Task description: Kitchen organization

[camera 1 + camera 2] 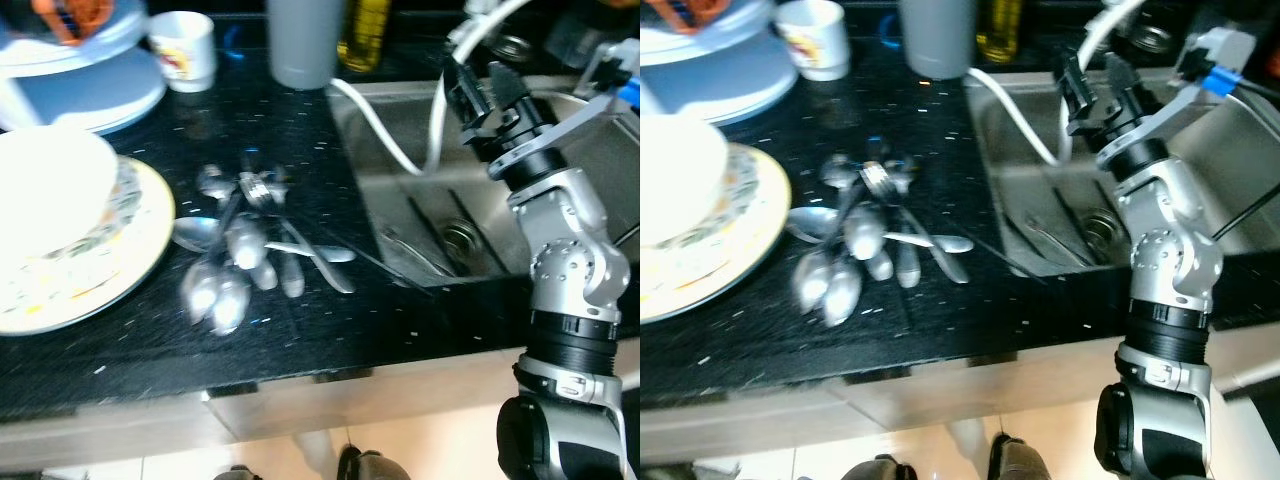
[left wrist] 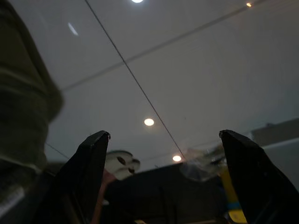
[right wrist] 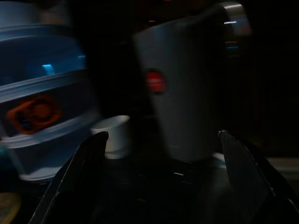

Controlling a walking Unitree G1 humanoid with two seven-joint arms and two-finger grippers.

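Observation:
A heap of spoons and forks (image 1: 245, 245) lies on the black countertop (image 1: 330, 330), just left of the steel sink (image 1: 400, 190). More cutlery (image 1: 420, 255) rests inside the sink near its drain. My right gripper (image 1: 478, 80) is raised over the sink's far side, open and empty, facing the grey tumbler (image 3: 187, 93) and the white cup (image 3: 114, 135). In the left wrist view my left gripper (image 2: 166, 140) is open with nothing between its fingers, aimed down at a shiny tiled floor that reflects lamps.
At the left, a patterned plate (image 1: 140, 250) carries a white bowl (image 1: 50, 190). Blue stacked containers (image 1: 90, 70), a white cup (image 1: 185, 50), a grey tumbler (image 1: 305, 45) and an oil bottle (image 1: 365, 35) line the back. A white hose (image 1: 385, 130) runs into the sink.

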